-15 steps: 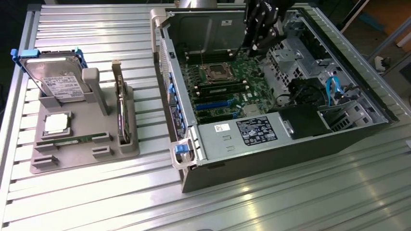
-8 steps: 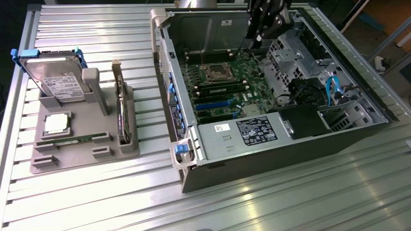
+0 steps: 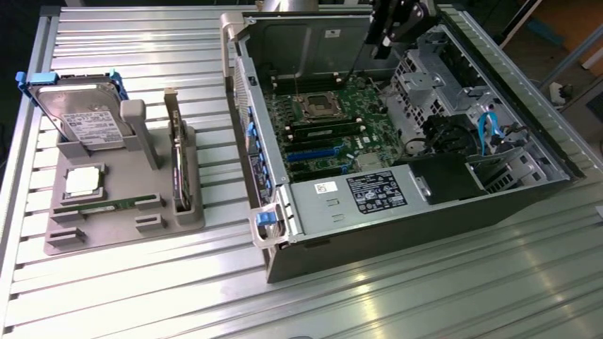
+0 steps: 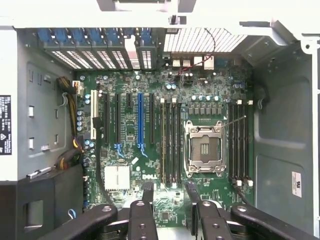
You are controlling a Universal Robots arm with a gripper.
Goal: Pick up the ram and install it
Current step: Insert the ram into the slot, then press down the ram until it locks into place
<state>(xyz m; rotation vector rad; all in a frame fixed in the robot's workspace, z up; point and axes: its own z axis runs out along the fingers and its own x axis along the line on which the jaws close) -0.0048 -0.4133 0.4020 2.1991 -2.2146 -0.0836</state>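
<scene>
The gripper hangs released, its 2 fingers spread apart with nothing between them, high above the open computer case. From the wrist we look straight down on the motherboard, with the empty processor socket and the long memory slots beside it. The ram, as we read it, is the thin green stick resting on its long edge in a slot of the grey holder. That holder stands on the tabletop toward the exterior view's left, well apart from the gripper and outside the case. What looks like a matching green stick sits seated in 1 of the motherboard's slots, and we cannot be sure the 2 are not swapped. We judge the work to be at its opening step, the pick not yet made and nothing grasped. Taking hold of the ram calls for the fingers to straddle its narrow upper edge between the holder's end clips. It also calls for staying clear of the tall dark card that stands upright just beside it. A square grip matters too, because a tilted stick would not meet a slot cleanly.
</scene>
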